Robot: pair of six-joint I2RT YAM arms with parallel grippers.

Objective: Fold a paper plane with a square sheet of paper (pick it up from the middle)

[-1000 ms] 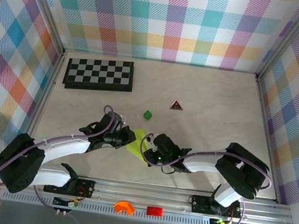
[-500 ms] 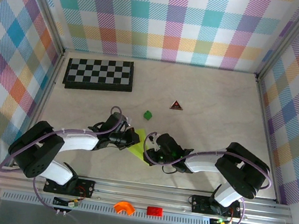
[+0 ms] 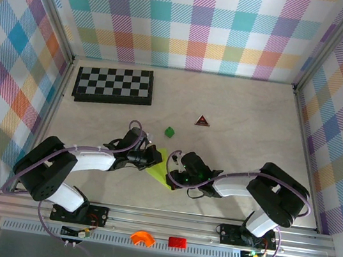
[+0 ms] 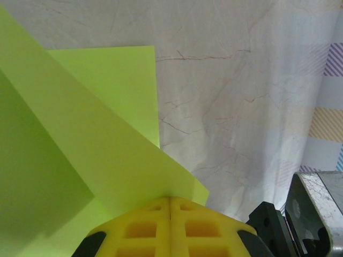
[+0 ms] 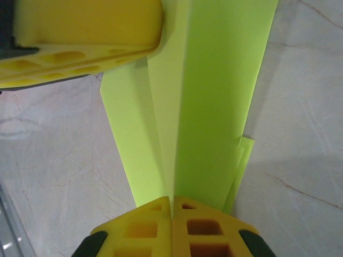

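The paper plane (image 3: 161,166) sits just below the middle of the overhead frame, on the pale table (image 3: 242,132), between the two grippers. Its long axis runs from the upper part of the frame to the lower, leaning slightly. Which end is the nose cannot be told from above.

The left gripper (image 3: 154,159) meets it from the left. In its wrist view, the yellow fingers (image 4: 144,227) are pressed together on a corner of the paper.

The right gripper (image 3: 172,169) comes in from the right, its fingers (image 5: 201,219) likewise closed on the paper. There the long strip and its centre crease run from the bottom edge up to the top, tilting right.

A small green block (image 3: 169,131) lies just above, apart, and a chessboard (image 3: 114,85) lies at the upper left.
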